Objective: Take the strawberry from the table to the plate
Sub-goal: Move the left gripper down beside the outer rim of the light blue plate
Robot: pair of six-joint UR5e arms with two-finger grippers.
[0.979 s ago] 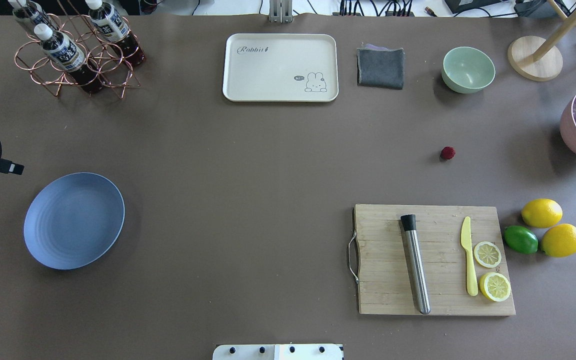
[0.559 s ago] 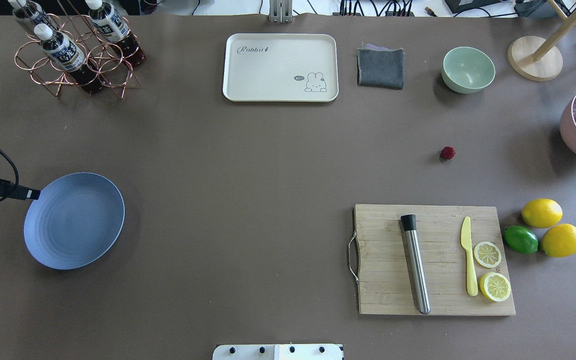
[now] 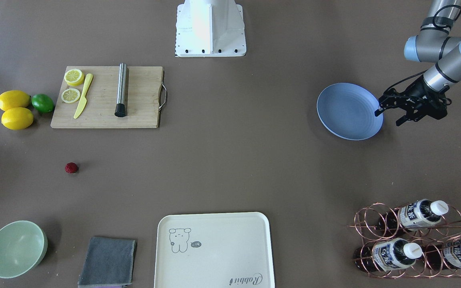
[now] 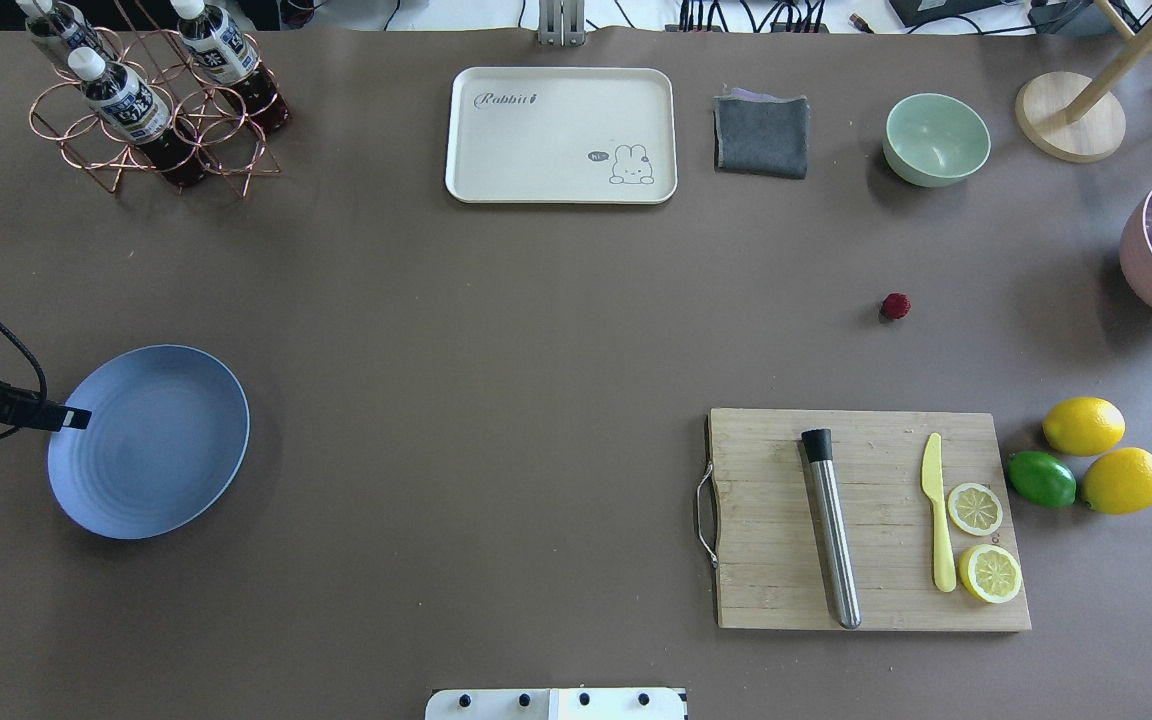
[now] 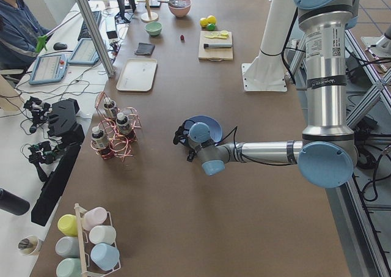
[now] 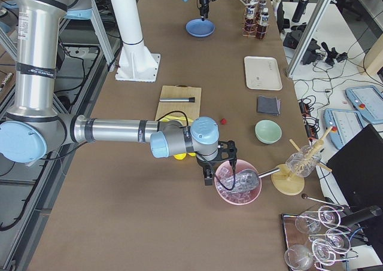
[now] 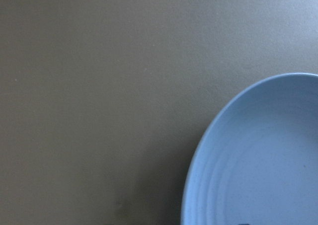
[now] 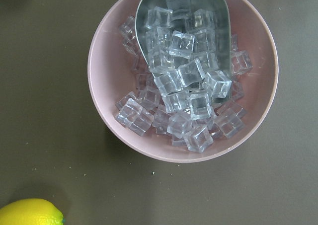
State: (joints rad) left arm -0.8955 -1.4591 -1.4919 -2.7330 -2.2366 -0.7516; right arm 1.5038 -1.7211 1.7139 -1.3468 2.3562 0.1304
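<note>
- Left gripper point(image 3: 389, 116), spread and empty, hangs over the plate's point(image 3: 346, 112) rim.
- Strawberry point(image 4: 896, 306) lies on the table point(image 4: 496, 350), well apart from it.
- Right gripper point(image 6: 219, 163), above the ice bowl point(image 8: 104, 46): spread.

right claw point(image 6: 219, 168): caught only in the exterior right view; fingers spread
plate point(image 7: 258, 155): cropped by right and bottom edges, left wrist view
pink bowl point(image 4: 1151, 270): cut by right edge, overhead
strawberry point(image 5: 182, 38): mere speck, exterior left; surface unreadable
</note>
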